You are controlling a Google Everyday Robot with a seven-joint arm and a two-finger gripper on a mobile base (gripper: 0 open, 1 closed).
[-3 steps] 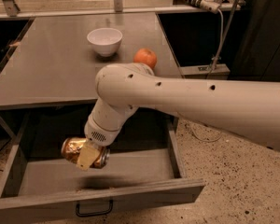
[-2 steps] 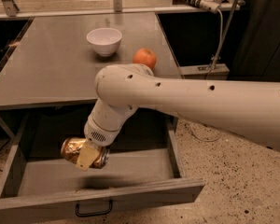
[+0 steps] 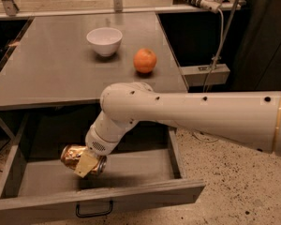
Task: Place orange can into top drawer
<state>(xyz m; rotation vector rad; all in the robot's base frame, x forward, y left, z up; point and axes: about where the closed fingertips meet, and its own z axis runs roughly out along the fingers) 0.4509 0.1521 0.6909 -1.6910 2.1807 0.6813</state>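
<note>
The orange can [image 3: 74,155] is shiny orange-gold and lies sideways in my gripper [image 3: 85,162], which is shut on it. A pale finger [image 3: 86,163] crosses the can's front. The can hangs just above the floor of the open top drawer [image 3: 131,170], left of its middle. The drawer is grey wood, pulled out, with a small black handle [image 3: 94,209] on its front panel. My white arm [image 3: 192,116] reaches in from the right, over the drawer's right side.
A grey tabletop [image 3: 61,64] above the drawer holds a white bowl [image 3: 104,41] and a round orange fruit [image 3: 144,60]. A power strip and cable [image 3: 210,3] hang at the right. Speckled floor [image 3: 243,182] lies to the right of the drawer.
The arm has moved down a little, so the orange fruit shows fully. The can stays held over the drawer at about the same spot.
</note>
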